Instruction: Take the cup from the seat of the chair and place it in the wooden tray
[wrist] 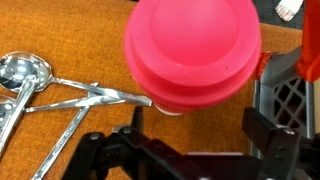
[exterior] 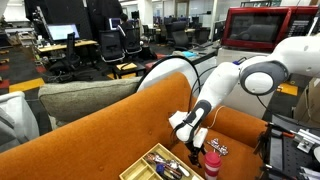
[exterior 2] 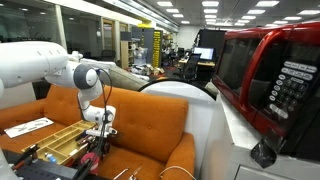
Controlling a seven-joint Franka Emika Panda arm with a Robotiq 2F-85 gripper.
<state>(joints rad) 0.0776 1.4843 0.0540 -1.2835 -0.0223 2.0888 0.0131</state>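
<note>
Wrist view, left to right: shiny metal spoons (wrist: 25, 75) lie flat, then the cup (wrist: 192, 50), smooth round pink plastic, upright and seen from above. It sits straight ahead of the end effector (wrist: 192, 135), whose dark fingers stand spread wider than it, pinching nothing. In an exterior view it stands on the seat of the orange fabric chair (exterior: 90, 130), just beside the compartmented wooden tray (exterior: 150, 165); closing around it looks like the next step

We see a red microwave (exterior 2: 262, 70) near the camera, black office chairs (exterior: 110, 45) behind a grey armchair (exterior: 85, 98), a paper sheet (exterior 2: 28, 127), and metal spoons (wrist: 22, 72) in the wrist view.
</note>
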